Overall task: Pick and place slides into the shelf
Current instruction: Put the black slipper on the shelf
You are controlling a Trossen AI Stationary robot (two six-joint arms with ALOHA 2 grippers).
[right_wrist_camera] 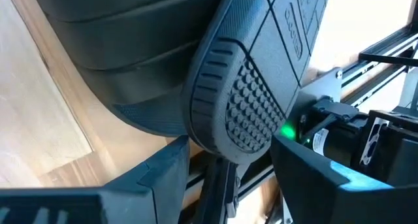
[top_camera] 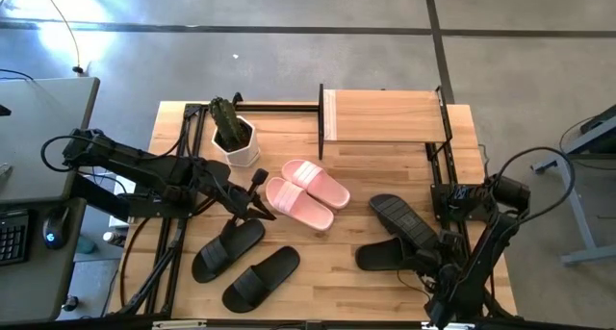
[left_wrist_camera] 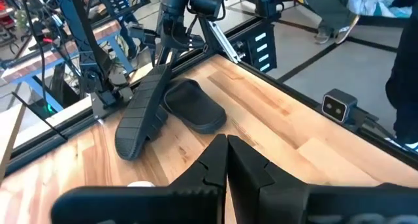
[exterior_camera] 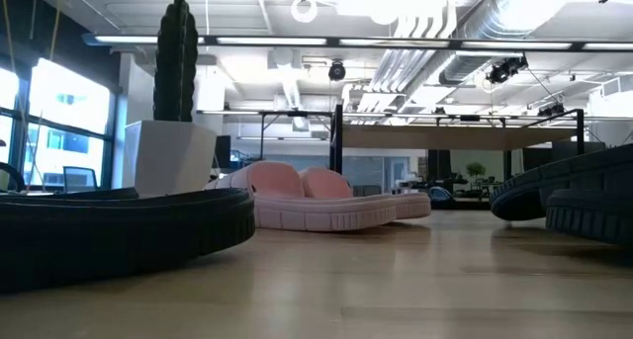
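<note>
Fingers of the right gripper (right_wrist_camera: 225,178) are about half open, and the bumpy end of a black slide (right_wrist_camera: 248,100) is seen right between them — nothing is squeezed yet. In the view from above, this gripper (top_camera: 435,263) is down by the near right corner of the table (top_camera: 366,282), at the two black slides there. One of them (top_camera: 402,217) is tipped up on the other (top_camera: 385,257), which lies flat.

The left gripper (left_wrist_camera: 225,162) is shut tight, with nothing in it. It hangs over the middle of the table, just beside the pink slides (top_camera: 306,192).

The next squeeze is best made on the thick edge of the tipped slide, well inside the fingers, so it does not slip out. A slow lift would be good, so the flat slide under it is not dragged along.

The shelf (top_camera: 385,116) stands at the far side of the table, and no slide is seen on its wooden top. Two more black slides (top_camera: 245,263) lie at the near left. A plant pot (top_camera: 234,138) stands near the shelf — it should be kept away from on the way over.
</note>
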